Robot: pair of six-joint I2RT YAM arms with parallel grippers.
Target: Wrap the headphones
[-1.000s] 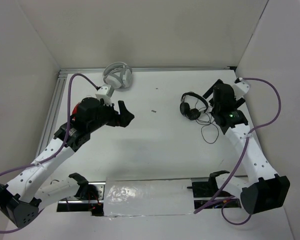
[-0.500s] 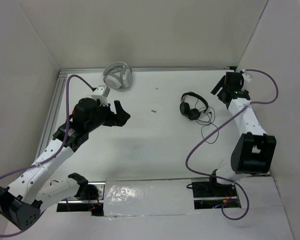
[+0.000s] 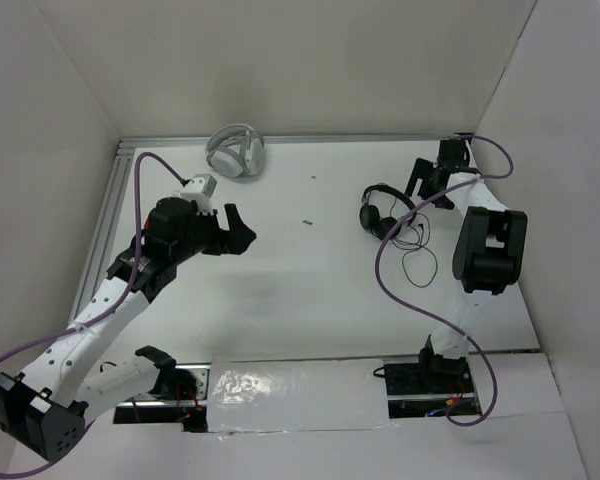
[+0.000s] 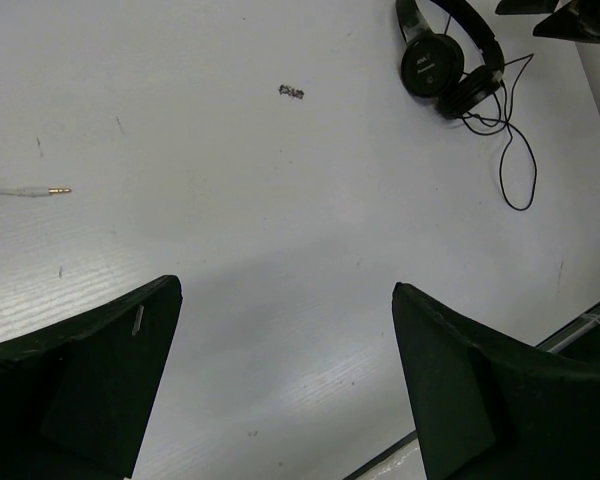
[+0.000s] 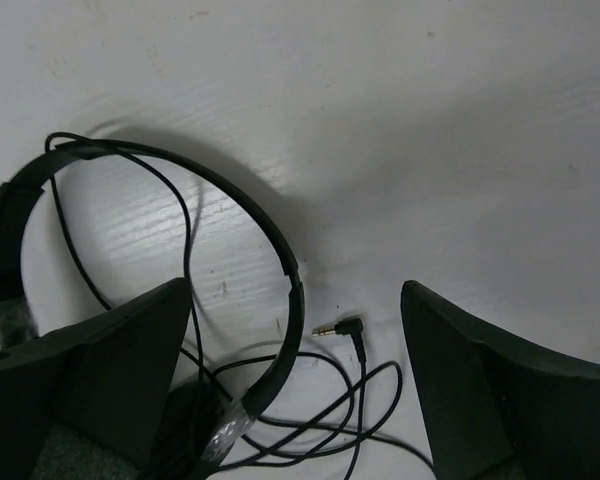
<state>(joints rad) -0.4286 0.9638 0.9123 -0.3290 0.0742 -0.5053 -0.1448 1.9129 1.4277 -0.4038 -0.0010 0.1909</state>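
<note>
My right fingers [image 5: 480, 380] hang spread over the headphones [image 3: 385, 213], which lie near the desk's far right corner with their cable [image 5: 187, 240] loose. The left fingers [image 4: 470, 390] are spread and empty. I judge this the approach; next comes gripping the headband.

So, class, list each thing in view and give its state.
Black headphones: lying on the table, unwrapped.
Cable: loose, in loops.
White headphones: lying at the far edge.
Left gripper: open, empty.
Right gripper: open, above the headband.
</note>
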